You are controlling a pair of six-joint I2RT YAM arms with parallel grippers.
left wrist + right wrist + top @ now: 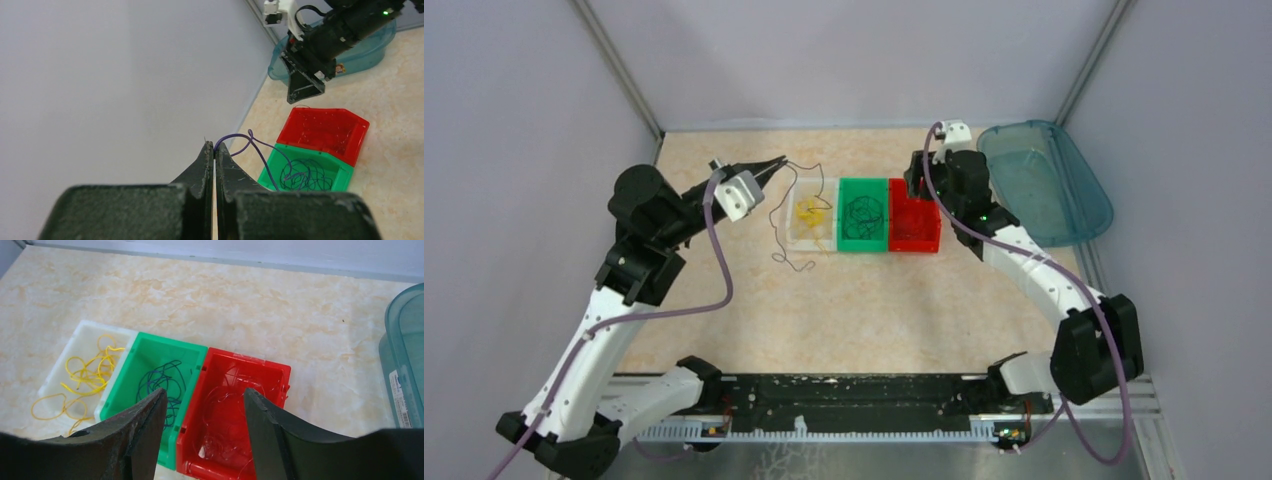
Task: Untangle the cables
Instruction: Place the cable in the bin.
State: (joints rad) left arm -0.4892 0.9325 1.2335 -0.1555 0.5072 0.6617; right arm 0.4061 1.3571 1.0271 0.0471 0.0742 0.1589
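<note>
My left gripper [216,148] is shut partway along a dark purple cable [260,146], held up left of the bins. That cable [776,232] hangs in the air beside the white bin and trails toward the green bin [345,172], where more dark cables [162,382] lie. Yellow cables [90,372] fill the white bin [796,190] and spill over its edge. Thin pale cables [235,410] lie in the red bin [280,371]. My right gripper [204,390] hangs open above the red bin with nothing between its fingers.
The three small bins stand side by side mid-table. A teal plastic tub [1064,190] sits at the back right, close to my right arm. Grey walls close in the left, right and back sides.
</note>
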